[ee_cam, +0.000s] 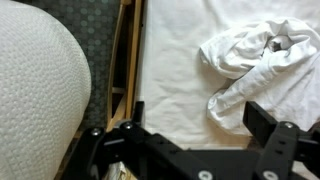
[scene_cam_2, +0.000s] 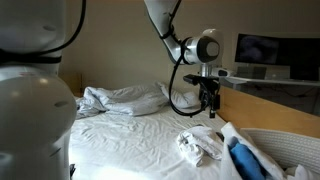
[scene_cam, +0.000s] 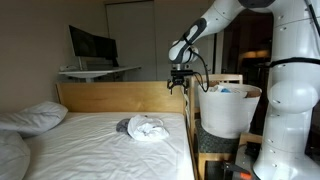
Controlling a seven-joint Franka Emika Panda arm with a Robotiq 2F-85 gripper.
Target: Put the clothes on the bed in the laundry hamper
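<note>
Likely light and limp, the clothes (ee_cam: 255, 55) lie heaped on the bed (ee_cam: 180, 60) at two o'clock in the wrist view, best pinched at the bunched middle by the gripper (scene_cam: 178, 84), its fingers (ee_cam: 272, 125) apart and empty.

The clothes (ee_cam: 250, 55) are soft, crumpled white cloth. The bed (scene_cam: 100, 148) has a matt, lightly creased sheet (ee_cam: 180, 100) and a light wood headboard (scene_cam: 120, 97). The laundry hamper (scene_cam: 228, 112) is white and woven.
</note>
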